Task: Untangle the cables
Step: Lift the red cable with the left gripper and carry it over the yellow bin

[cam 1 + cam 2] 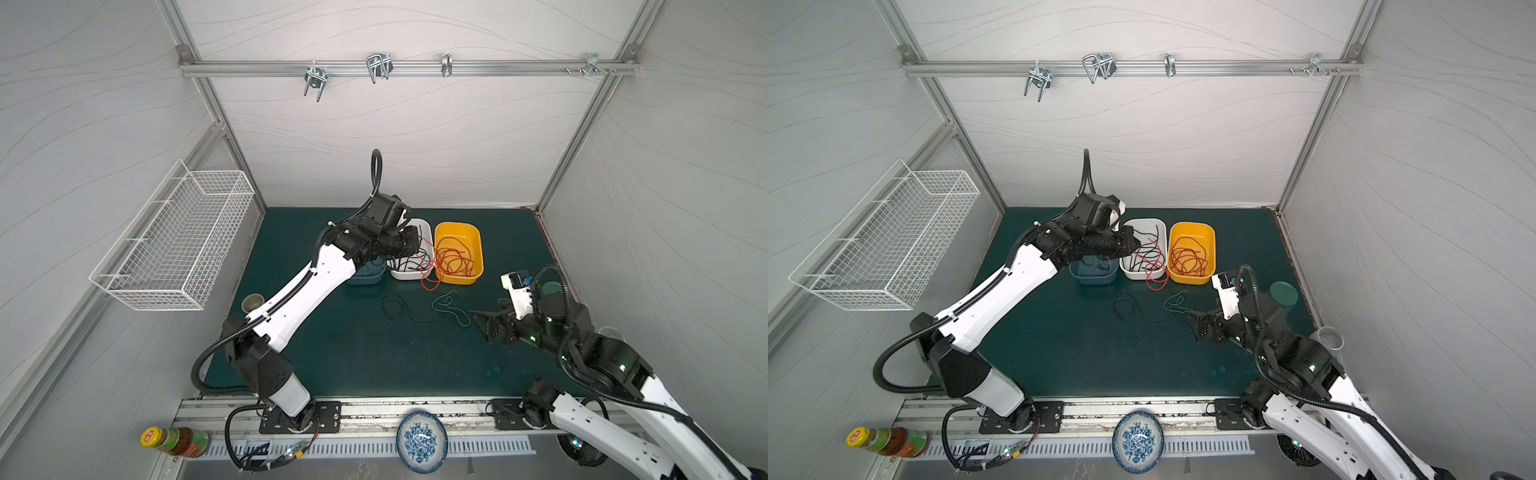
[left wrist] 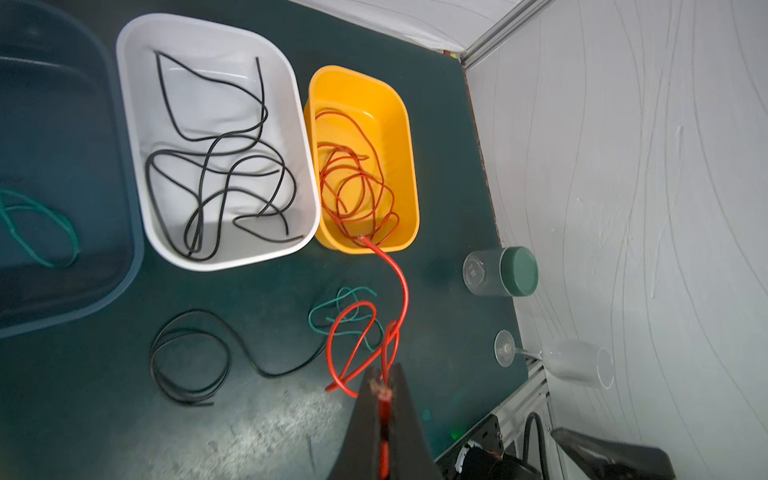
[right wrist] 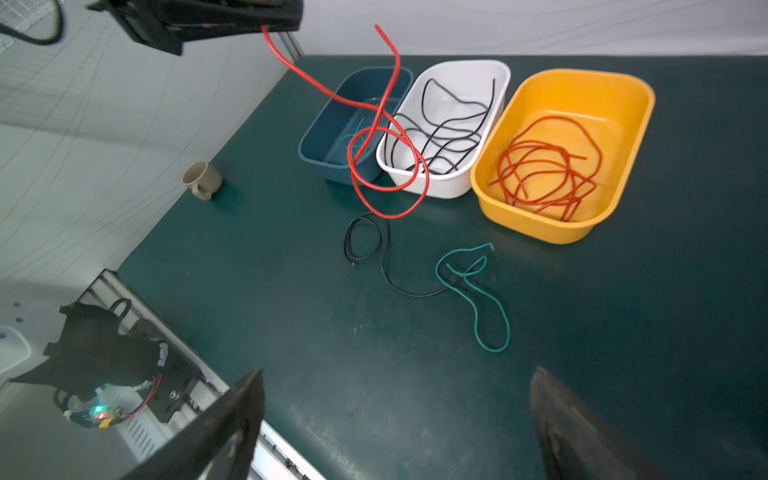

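Your left gripper (image 2: pixel 385 376) is clamped on a red cable (image 2: pixel 404 286), which dangles in loops before the white tub (image 3: pixel 432 192) at the mat's (image 3: pixel 291 332) 12 o'clock. Your right gripper (image 3: pixel 397 374) gapes wide and empty at 3 o'clock of the loose black cable (image 3: pixel 385 266) and teal cable (image 3: pixel 494 350).

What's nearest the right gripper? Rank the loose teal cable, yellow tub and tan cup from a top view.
1. Teal cable, on the mat just beside the right gripper.
2. Yellow tub, farther back on the mat.
3. Tan cup, far across by the left edge.
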You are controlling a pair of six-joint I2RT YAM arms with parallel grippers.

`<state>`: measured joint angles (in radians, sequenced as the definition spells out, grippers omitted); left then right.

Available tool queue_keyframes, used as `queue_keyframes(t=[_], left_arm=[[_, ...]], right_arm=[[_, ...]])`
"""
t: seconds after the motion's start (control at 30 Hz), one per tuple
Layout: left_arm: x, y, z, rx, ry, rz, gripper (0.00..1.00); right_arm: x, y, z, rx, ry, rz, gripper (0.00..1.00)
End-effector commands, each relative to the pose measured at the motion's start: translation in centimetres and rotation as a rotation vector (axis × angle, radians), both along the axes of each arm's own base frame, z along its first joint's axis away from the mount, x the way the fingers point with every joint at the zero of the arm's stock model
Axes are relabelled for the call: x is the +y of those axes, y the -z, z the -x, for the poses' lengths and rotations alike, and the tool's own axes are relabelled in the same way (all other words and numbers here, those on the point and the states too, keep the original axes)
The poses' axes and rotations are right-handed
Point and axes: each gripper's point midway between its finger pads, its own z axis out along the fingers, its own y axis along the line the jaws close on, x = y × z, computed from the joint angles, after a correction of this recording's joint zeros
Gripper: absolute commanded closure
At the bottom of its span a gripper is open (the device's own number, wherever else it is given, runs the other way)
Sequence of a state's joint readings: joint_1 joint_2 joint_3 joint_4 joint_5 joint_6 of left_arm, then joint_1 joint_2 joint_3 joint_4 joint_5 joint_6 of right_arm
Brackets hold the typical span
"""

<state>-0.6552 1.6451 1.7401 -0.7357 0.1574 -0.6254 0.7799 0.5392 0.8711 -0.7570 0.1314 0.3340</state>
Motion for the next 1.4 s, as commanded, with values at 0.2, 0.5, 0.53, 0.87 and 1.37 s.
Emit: queue_keyframes(t=[0.2,0.5,0.53,0.87,1.37], left_arm=[[-4.3,-0.1,-5.2,-0.077,0.050,-0.019,1.00],[-6.8,1.4,-8.6,-0.135,0.066,-0.072,1.00],[-7.0,1.4,-8.8,-0.145,0.068,-0.072,1.00],[-8.8,3.0,-10.6,-0.223,0.080,-0.121,1.00],[-12.3,7.9,-13.9,-0.288,0.068,-0.199,1.00]], right_arm=[[-2.8,-0.1,0.7,-0.075,0.054,0.044,0.01],[-3.1,-0.6,0.9,-0.108,0.057,0.022,0.01],[-3.1,-0.6,0.9,-0.112,0.059,0.022,0.01],[-3.0,-0.7,0.9,-0.127,0.052,0.018,0.01],[-3.1,-0.6,0.7,-0.136,0.050,0.018,0.01]])
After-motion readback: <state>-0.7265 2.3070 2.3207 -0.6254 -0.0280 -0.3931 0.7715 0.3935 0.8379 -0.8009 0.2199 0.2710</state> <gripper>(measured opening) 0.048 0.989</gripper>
